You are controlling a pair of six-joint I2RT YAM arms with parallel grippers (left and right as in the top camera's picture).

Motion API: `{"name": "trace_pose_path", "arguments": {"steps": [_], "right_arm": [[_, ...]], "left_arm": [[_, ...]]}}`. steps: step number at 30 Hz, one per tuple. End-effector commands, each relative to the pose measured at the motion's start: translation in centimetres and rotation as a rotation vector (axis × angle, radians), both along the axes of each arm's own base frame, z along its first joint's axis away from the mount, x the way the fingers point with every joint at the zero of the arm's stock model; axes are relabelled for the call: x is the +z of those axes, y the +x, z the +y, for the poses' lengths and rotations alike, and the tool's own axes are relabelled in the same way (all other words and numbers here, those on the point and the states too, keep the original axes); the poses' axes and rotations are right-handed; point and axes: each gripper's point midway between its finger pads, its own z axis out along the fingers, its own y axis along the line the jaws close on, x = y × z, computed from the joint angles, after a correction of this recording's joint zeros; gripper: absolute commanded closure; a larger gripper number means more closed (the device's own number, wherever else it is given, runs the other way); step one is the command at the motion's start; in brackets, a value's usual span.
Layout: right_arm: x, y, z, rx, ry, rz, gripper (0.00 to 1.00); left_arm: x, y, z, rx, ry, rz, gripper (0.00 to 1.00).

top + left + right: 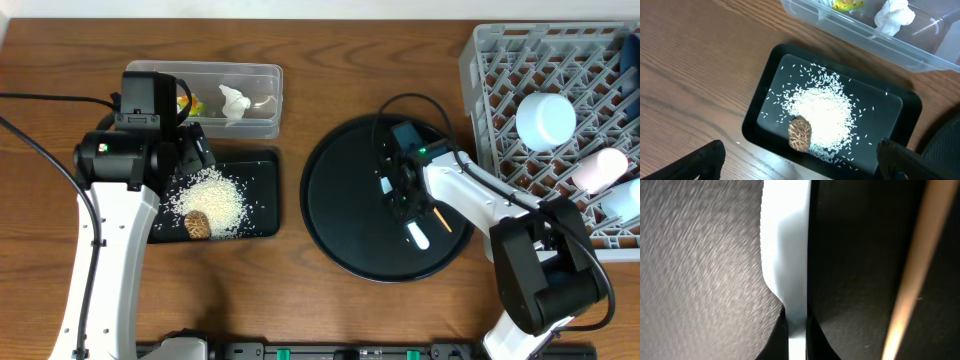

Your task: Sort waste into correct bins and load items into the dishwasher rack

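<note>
waste looks sorted: crumpled yellow-green wrapper [185, 103] and white tissue [235, 102] in the clear plastic tub [262, 80], loose rice grains [212, 198] and brown food lump [197, 224] in the shallow black rectangular tray [262, 185]. white-blue bowl [545, 120], pink cup [600, 168] and light-blue cup [625, 200] sit in the grey lattice rack [500, 110]. my right gripper [408, 212] is clamped on a slim white utensil [419, 238] (type unclear) on the round black tray [340, 190], beside a wooden stick [441, 219]; my left gripper [799, 167] hangs wide open, empty. dark blue dish partly visible at the rack's right edge; the rack runs off frame.
</note>
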Motion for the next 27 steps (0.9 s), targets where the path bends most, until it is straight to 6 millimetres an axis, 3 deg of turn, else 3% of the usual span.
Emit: {"name": "trace_pose_path", "arguments": {"steps": [1, 10, 16, 17, 20, 22, 27], "right_arm": [[2.2, 0.6, 1.3, -0.019, 0.071, -0.025, 0.99], [9.0, 3.1, 0.3, -0.073, 0.146, -0.179, 0.99], [9.9, 3.0, -0.9, -0.090, 0.146, -0.191, 0.99], [9.7, 2.9, -1.0, -0.084, 0.139, -0.185, 0.96], [9.2, 3.1, -1.8, -0.096, 0.092, -0.193, 0.45], [8.7, 3.4, -1.9, -0.097, 0.083, -0.198, 0.38], [6.1, 4.2, -2.7, -0.103, 0.016, -0.186, 0.39]], "left_arm": [[0.0, 0.0, 0.2, -0.008, 0.016, 0.010, 0.02], [0.0, 0.0, 0.2, -0.008, 0.016, 0.010, 0.02], [-0.1, 0.0, 0.2, -0.008, 0.016, 0.010, 0.02], [-0.1, -0.1, 0.2, -0.008, 0.016, 0.010, 0.02], [0.0, 0.0, 0.2, -0.008, 0.016, 0.010, 0.02], [0.0, 0.0, 0.2, -0.008, 0.016, 0.010, 0.02], [0.0, 0.0, 0.2, -0.008, 0.016, 0.010, 0.02]]}}
